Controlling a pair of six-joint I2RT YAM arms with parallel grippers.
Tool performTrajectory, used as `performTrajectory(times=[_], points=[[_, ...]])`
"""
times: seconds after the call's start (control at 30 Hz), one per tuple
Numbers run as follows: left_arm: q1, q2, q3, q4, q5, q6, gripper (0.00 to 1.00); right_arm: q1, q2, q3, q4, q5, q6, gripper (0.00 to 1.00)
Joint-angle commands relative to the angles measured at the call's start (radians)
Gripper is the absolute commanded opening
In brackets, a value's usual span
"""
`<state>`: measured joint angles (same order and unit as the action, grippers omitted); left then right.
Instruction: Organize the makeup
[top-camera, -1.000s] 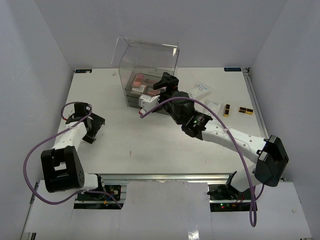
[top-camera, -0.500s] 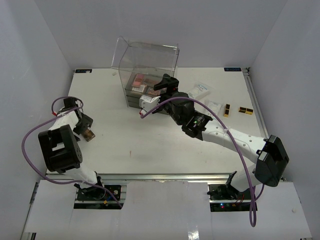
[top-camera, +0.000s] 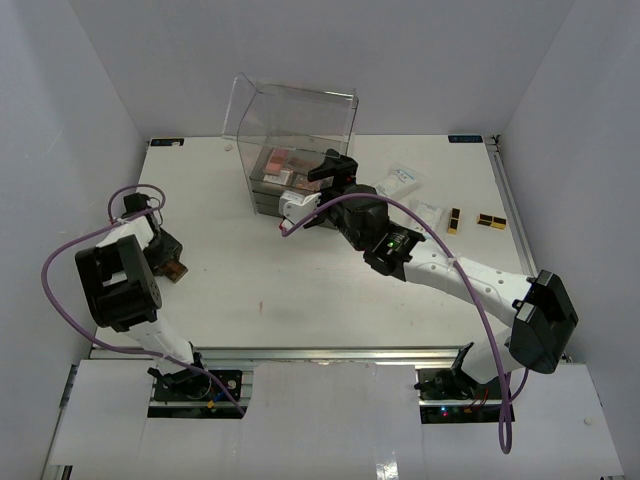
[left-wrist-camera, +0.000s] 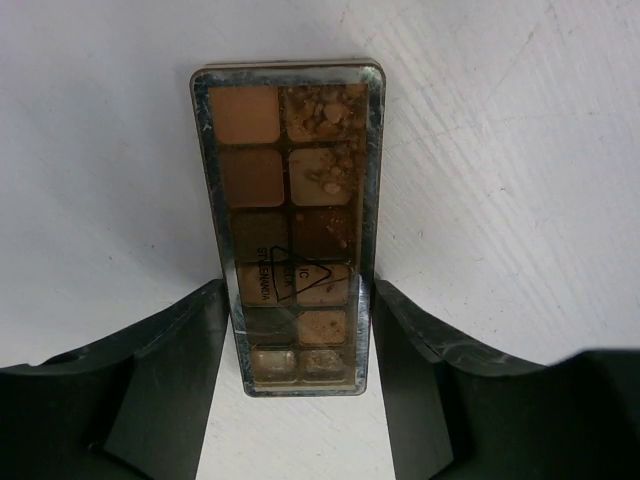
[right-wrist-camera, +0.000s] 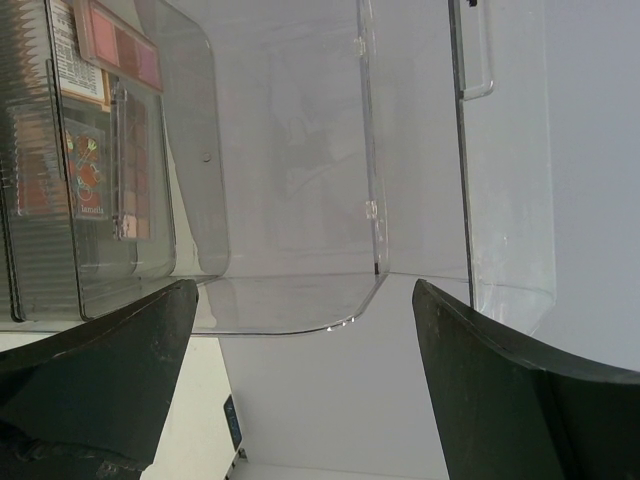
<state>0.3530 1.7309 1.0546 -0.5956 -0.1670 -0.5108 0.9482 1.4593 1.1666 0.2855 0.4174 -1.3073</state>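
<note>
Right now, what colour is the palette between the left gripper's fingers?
The palette holds browns and tans; clearest in left wrist view.

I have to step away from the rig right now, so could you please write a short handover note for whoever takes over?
Left tool: closing on the brown palette, near the left edge of the table.
Right tool: open, empty, at the clear box.
Done: pink palettes lie inside the clear box.
Left: the brown palette, plus two packets and small gold items on the table right of the box.
</note>
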Motion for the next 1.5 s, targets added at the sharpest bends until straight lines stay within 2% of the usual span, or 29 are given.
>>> performTrajectory(times=[0.0, 0.03, 0.13, 0.23, 0.37, 0.53, 0.77, 1.0, 1.2, 1.47], points=[[0.009, 0.011, -0.027, 0.033, 0.158, 0.008, 0.46, -0.006, -0.045, -0.004, 0.050, 0.002, 0.025, 0.95], [0.009, -0.002, -0.029, 0.040, 0.197, 0.008, 0.38, -0.006, -0.045, -0.004, 0.050, 0.003, 0.026, 0.95], [0.008, -0.058, -0.049, 0.068, 0.349, -0.004, 0.23, -0.006, -0.049, -0.008, 0.052, 0.001, 0.028, 0.95], [0.007, -0.160, -0.109, 0.135, 0.559, -0.051, 0.15, -0.006, -0.053, -0.015, 0.052, 0.004, 0.029, 0.95], [-0.018, -0.325, -0.233, 0.266, 0.796, -0.189, 0.13, -0.007, -0.058, -0.012, 0.053, 0.006, 0.033, 0.95], [-0.145, -0.539, -0.375, 0.455, 0.929, -0.386, 0.12, -0.006, -0.062, -0.007, 0.049, 0.011, 0.037, 0.95], [-0.345, -0.630, -0.393, 0.647, 0.869, -0.650, 0.12, -0.007, -0.065, 0.001, 0.035, 0.015, 0.048, 0.94], [-0.538, -0.547, -0.302, 0.753, 0.730, -0.761, 0.12, -0.008, -0.067, 0.004, 0.032, 0.017, 0.050, 0.94], [-0.606, -0.459, -0.212, 0.806, 0.629, -0.808, 0.12, -0.008, -0.065, 0.013, 0.027, 0.017, 0.052, 0.95], [-0.628, -0.323, -0.064, 0.821, 0.539, -0.848, 0.13, -0.008, -0.062, 0.025, 0.024, 0.018, 0.057, 0.95]])
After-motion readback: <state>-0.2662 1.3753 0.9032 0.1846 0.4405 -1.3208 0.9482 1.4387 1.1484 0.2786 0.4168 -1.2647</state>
